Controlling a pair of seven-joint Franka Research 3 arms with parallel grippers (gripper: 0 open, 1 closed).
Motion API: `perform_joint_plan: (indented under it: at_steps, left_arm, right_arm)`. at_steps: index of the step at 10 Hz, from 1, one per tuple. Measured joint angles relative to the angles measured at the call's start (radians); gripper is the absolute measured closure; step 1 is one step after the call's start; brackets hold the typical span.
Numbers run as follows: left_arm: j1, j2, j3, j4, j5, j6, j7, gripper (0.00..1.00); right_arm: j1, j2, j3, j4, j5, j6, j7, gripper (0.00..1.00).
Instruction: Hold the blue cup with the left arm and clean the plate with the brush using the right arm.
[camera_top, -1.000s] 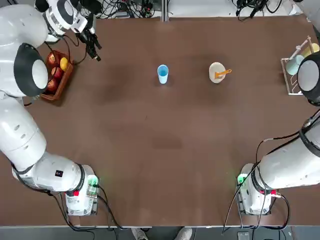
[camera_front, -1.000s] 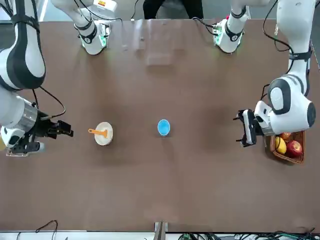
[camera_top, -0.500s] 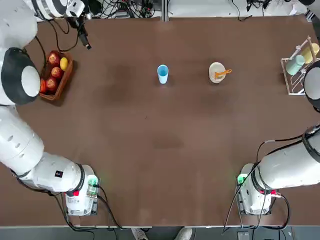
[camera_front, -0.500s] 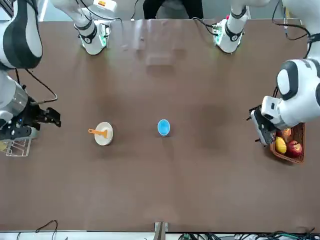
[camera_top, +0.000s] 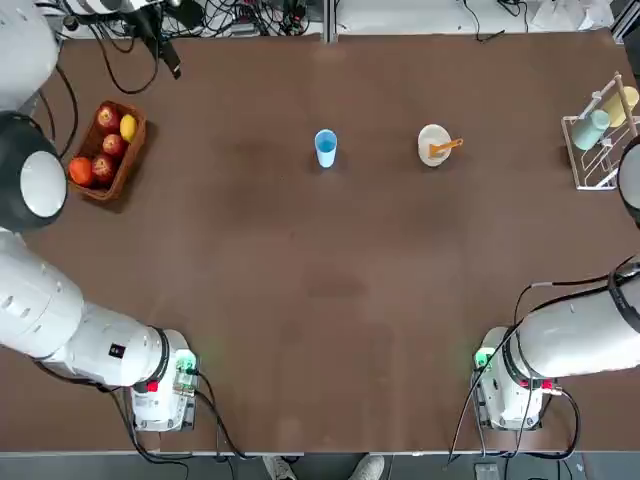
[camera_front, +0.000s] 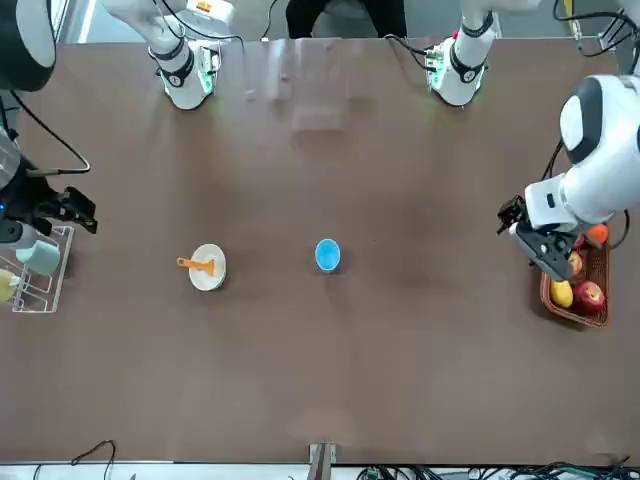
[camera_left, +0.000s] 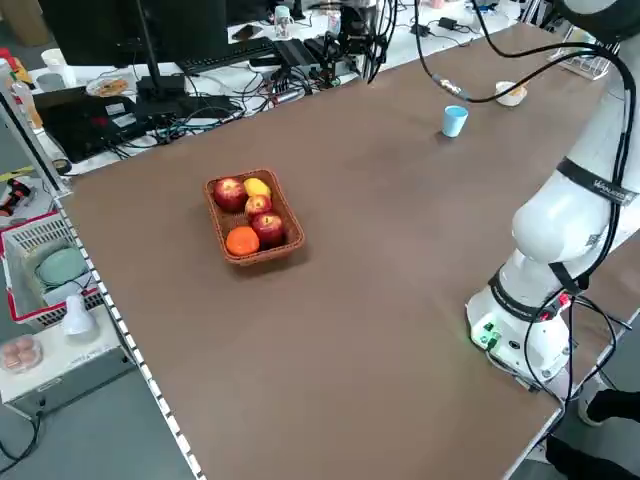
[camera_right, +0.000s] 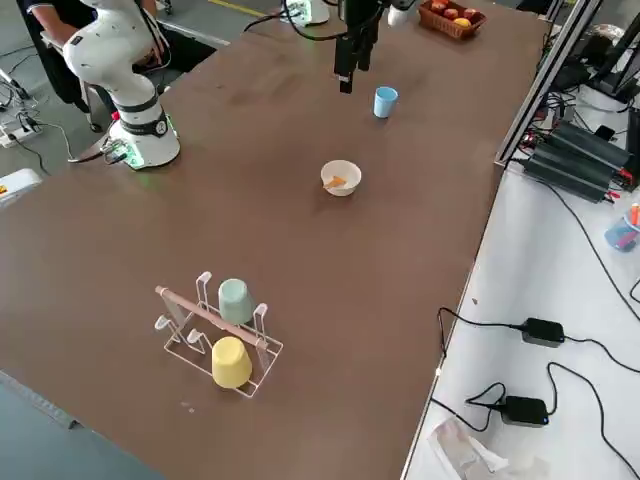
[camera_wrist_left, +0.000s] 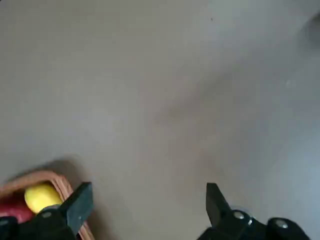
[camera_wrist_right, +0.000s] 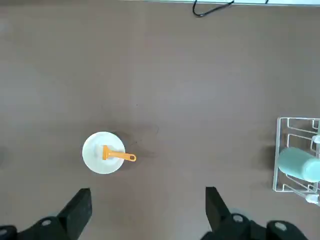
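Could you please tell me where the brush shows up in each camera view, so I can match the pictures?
Top: brush right of centre, far side, on the plate.
Front: left of centre, on the plate.
Left side: not discernible; only the plate shows, top right.
Right side: centre, upper half, in the plate.
Left wrist: not in it.
Right wrist: lower left, on the plate.
Shared landmark: the blue cup beside the plate.

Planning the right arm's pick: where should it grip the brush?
Grip the orange handle where it pokes past the plate rim, coming straight down. The brush lies nearly flat with its head in the dish, so only that overhanging end likely leaves finger room.
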Motion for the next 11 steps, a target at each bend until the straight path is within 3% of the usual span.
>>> perform_joint_plan:
  at_steps: [2,4,7,11]
  left_arm:
    - [-0.001,-0.064,0.001,0.001,0.004,-0.051,-0.227,0.00]
    - [0.005,-0.096,0.005,0.034,0.034,-0.092,-0.303,0.00]
    - [0.007,-0.099,0.008,0.158,0.075,-0.188,-0.372,0.00]
    - [-0.001,-0.086,0.001,0.229,0.068,-0.255,-0.529,0.00]
  right_arm:
    - [0.004,-0.014,-0.021,-0.006,0.000,0.000,0.005,0.00]
    - [0.004,-0.018,-0.023,-0.017,0.000,0.002,0.007,0.00]
    - [0.008,-0.018,-0.023,-0.018,0.001,0.014,0.012,0.00]
    - [0.008,-0.021,-0.022,-0.020,0.001,0.014,0.026,0.00]
